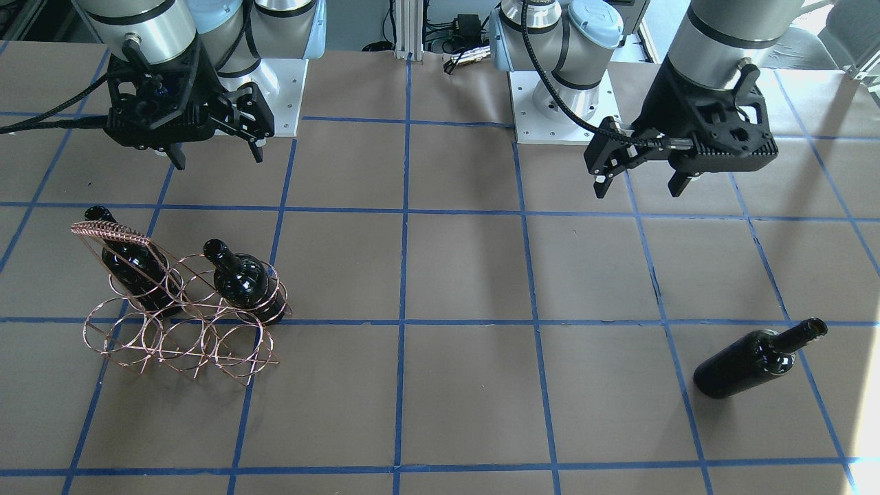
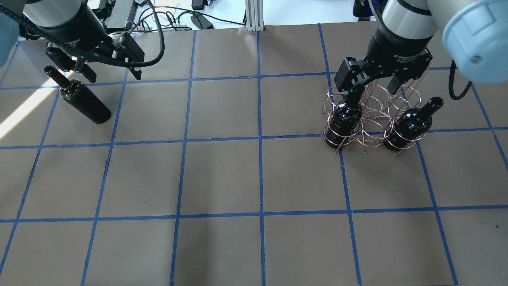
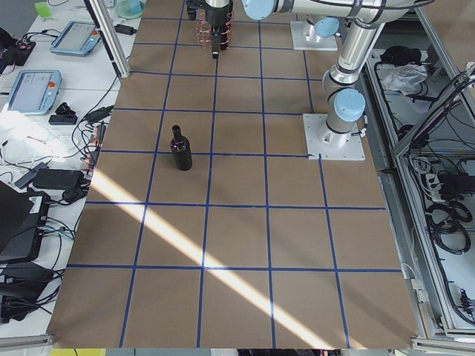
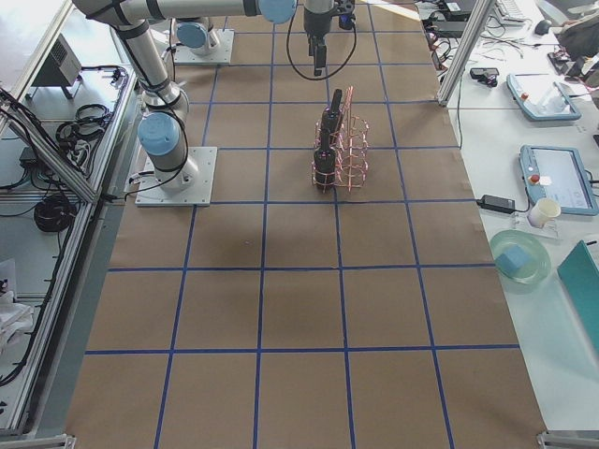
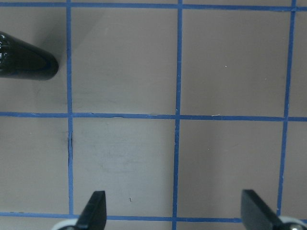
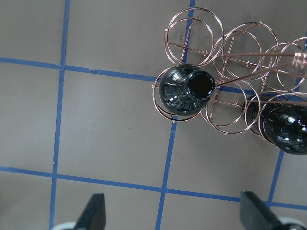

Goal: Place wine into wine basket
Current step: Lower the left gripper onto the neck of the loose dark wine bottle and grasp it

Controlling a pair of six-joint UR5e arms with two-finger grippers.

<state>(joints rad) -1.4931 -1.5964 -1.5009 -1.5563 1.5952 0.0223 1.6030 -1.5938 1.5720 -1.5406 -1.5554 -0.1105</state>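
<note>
One wine bottle [image 2: 81, 101] stands upright at the table's left, neck pointing up; its base [image 5: 26, 60] shows at the top left of the left wrist view. My left gripper [image 2: 107, 71] hovers open and empty just beyond it, also seen as the left gripper [image 1: 639, 172]. The copper wire wine basket [image 2: 367, 137] stands on the right and holds two upright bottles [image 2: 344, 119] [image 2: 410, 123] in its outer loops. My right gripper [image 2: 373, 85] hangs open above the basket's far side, holding nothing. From above, the nearer bottle's mouth [image 6: 200, 84] is uncorked.
Brown paper with a blue tape grid covers the table. The two arm bases [image 1: 275, 89] [image 1: 550, 117] are bolted at the robot's edge, with cables [image 2: 174, 20] behind. A sunlit patch [image 2: 20, 115] falls near the standing bottle. A bench with tablets [image 3: 33, 85] runs along the side opposite the robot.
</note>
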